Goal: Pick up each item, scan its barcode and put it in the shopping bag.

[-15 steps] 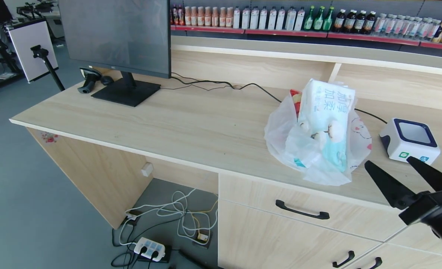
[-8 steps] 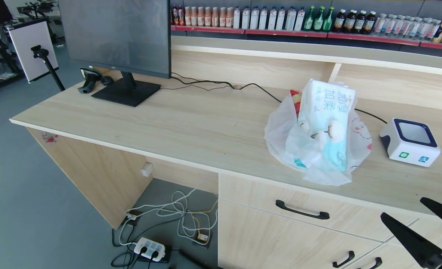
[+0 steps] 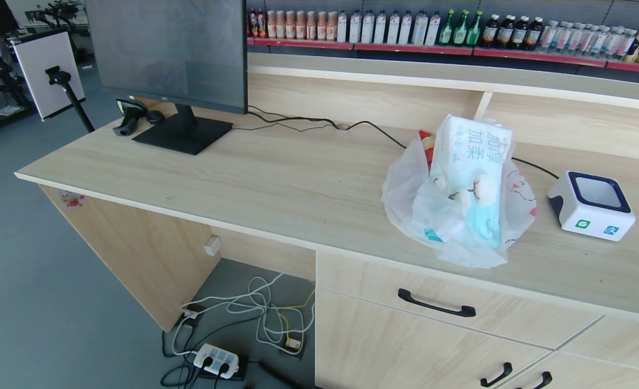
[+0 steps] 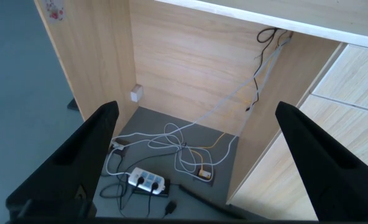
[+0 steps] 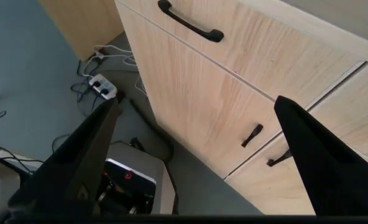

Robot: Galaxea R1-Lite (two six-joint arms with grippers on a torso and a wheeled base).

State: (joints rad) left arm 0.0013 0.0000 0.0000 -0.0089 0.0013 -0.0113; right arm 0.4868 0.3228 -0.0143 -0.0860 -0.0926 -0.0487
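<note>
both spread wide and empty, the left end effector [image 4: 197,106] and right end effector [image 5: 196,102] are hanging just above tabletop [image 3: 276,178] height; we are judging the right nearer the shopping bag [image 3: 405,189].

Bright, even indoor light, faint shadows on counter [image 3: 276,183], darker recess beneath it
</note>
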